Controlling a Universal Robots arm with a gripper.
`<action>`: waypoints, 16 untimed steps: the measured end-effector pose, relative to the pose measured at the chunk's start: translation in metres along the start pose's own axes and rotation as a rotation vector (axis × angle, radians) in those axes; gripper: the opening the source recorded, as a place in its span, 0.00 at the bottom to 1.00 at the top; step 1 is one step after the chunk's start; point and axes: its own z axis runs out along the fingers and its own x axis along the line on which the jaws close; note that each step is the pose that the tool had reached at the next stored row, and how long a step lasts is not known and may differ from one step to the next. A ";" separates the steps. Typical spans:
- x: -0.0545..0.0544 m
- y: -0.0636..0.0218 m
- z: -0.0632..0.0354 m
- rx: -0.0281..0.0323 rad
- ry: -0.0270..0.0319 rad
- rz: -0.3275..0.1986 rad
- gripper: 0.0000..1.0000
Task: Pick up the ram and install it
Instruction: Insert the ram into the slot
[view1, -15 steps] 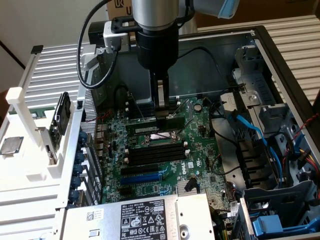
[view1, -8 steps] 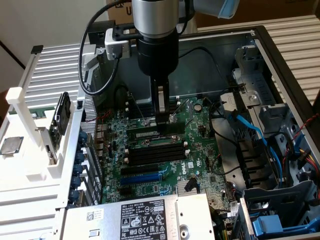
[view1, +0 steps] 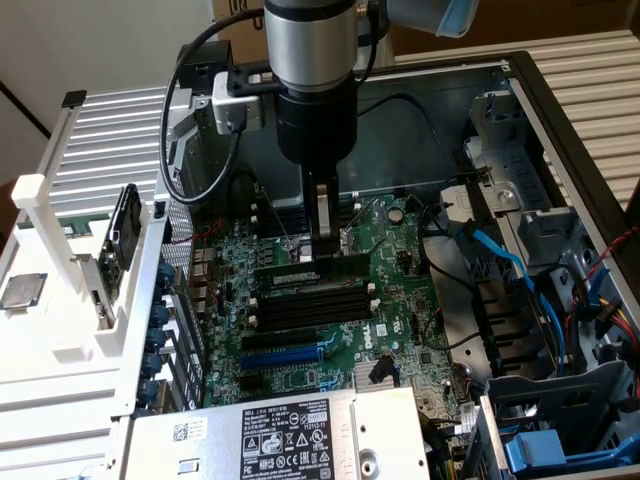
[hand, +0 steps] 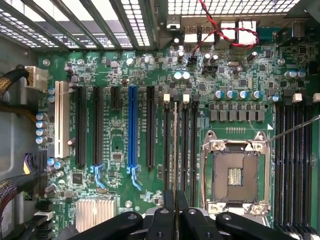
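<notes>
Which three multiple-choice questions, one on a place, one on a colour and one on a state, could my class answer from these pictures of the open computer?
1. Where is the ram?
A. On the white rack outside the case.
B. Between the fingers, at the black memory slots.
C. On top of the power supply.

2. What colour is the long expansion slot that stands out among the black ones?
A. Blue.
B. Red.
C. Yellow.

3. How is the processor socket?
A. Under a fan.
B. Buried in cables.
C. Uncovered, no cooler on it.

Answers:
1 B, the green stick sits in the fingers' grip at the slots.
2 A, it shows blue between black neighbours.
3 C, its metal frame and contacts lie bare.
</notes>
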 end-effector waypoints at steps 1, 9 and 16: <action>0.000 0.0000 0.0011 0.0000 0.0006 0.000 0.13; 0.004 0.0000 0.0041 0.0001 0.0011 0.000 0.13; 0.006 -0.0003 0.0050 0.0013 0.0014 -0.023 0.13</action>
